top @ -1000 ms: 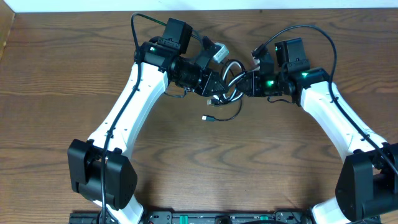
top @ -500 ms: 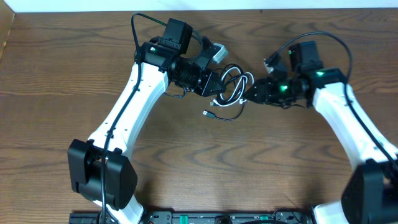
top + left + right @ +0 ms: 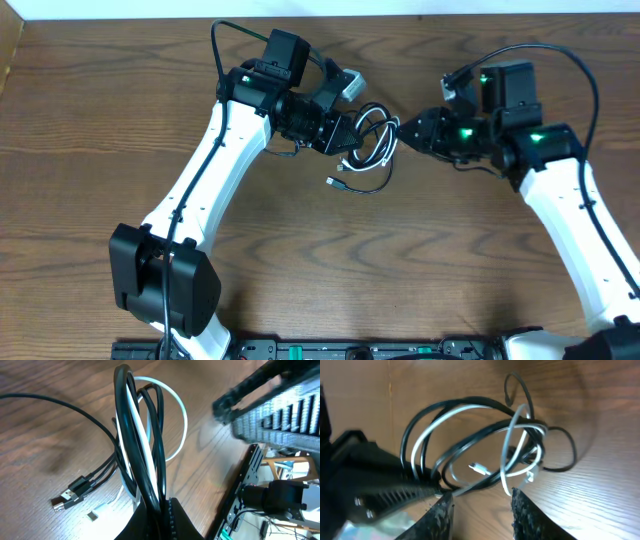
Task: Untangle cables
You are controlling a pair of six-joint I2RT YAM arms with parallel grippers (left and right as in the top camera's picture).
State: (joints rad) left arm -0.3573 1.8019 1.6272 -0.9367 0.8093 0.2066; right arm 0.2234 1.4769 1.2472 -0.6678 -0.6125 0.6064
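A tangled bundle of a black cable and a white cable hangs at the table's top middle. My left gripper is shut on the bundle's coils; in the left wrist view its jaws pinch black loops and a white loop. Plug ends hang above the wood. My right gripper is open and empty, just right of the bundle. In the right wrist view its fingers stand apart below the black-and-white coils.
The wooden table spreads all round. A loose black plug end hangs below the bundle. The arm's own thicker black wires loop above the right wrist. A pale wall edge runs along the back.
My right gripper has let go of the bundle, opened and drawn back to the right. The bundle stays held in my left gripper, which has not moved.
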